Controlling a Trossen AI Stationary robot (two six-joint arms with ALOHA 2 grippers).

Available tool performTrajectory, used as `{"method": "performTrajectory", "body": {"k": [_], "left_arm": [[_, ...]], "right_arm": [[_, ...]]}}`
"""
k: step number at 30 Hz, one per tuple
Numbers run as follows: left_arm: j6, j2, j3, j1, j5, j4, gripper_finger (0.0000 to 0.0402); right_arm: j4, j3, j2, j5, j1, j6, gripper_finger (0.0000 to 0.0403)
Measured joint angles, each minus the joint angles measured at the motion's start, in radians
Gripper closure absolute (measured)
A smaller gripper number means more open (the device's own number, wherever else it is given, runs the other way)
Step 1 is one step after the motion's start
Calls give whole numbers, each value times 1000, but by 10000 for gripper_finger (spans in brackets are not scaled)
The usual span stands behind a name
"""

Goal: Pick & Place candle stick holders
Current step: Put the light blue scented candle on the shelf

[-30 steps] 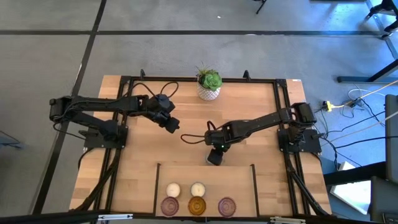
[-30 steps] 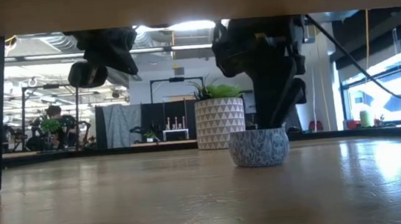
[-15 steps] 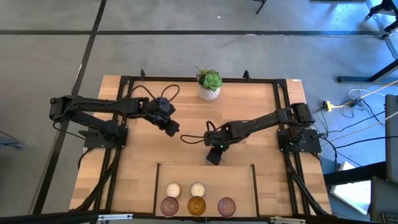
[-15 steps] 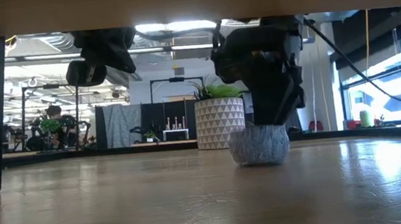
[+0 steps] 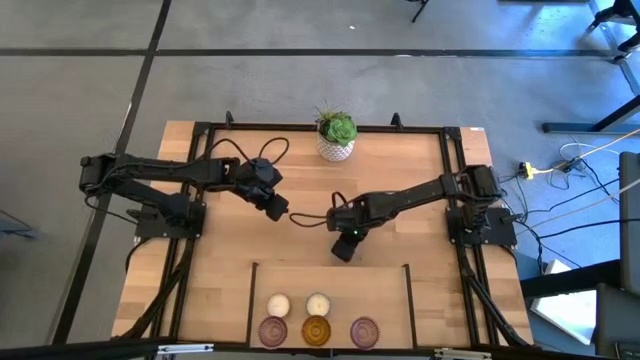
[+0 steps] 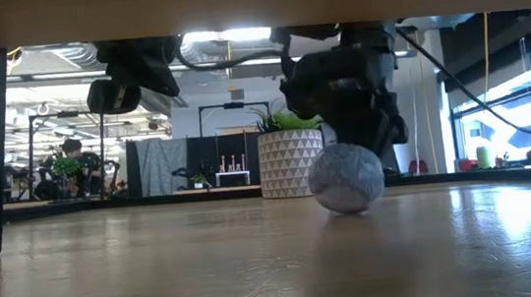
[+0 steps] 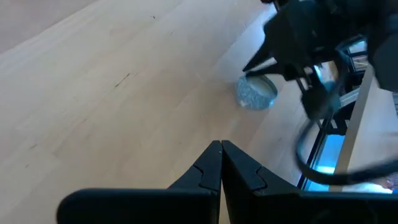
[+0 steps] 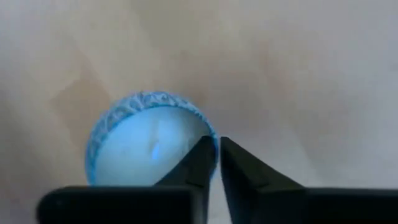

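Note:
A pale patterned candle stick holder (image 6: pixel 346 177) sits tilted at the table's middle, also seen as a holder (image 8: pixel 146 152) in the right wrist view. My right gripper (image 5: pixel 343 247) stands over it, closing on its rim. Five more holders lie near the front edge: two cream (image 5: pixel 278 304) (image 5: pixel 318 303), two purple (image 5: pixel 273 329) (image 5: pixel 364 330) and one amber (image 5: pixel 317 329). My left gripper (image 5: pixel 278 207) hangs shut above the table to the left, holding nothing. My right gripper is closing on the holder's wall at the rim (image 8: pixel 213 138), one finger inside the hollow and one outside. The fingers come from above, pointing steeply down. The holder is tipped over to one side, and its underside (image 6: pixel 351 205) touches the table.
A green plant in a white patterned pot (image 5: pixel 336 135) stands at the far edge. A dark line frame (image 5: pixel 330 266) marks off the near area where the other holders lie. Bare wood lies between the two arms and to the left.
My right gripper has sunk a little onto the holder and is closing on its rim. The holder, which stood flat and upright, has tipped over so that its rounded side faces the low view; it has stayed at the same place on the table.

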Motion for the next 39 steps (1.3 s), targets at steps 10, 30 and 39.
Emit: {"method": "performTrajectory", "body": {"k": [10,30,39], "left_arm": [[0,0,0,-13,-8,7,400],[37,0,0,-27,-52,8,400],[32,-5,0,-29,-74,8,400]], "right_arm": [[-160,67,-3,29,-74,-24,400],[-799,700,-8,116,-74,-185,402],[-954,836,-9,220,106,-116,403]]}}
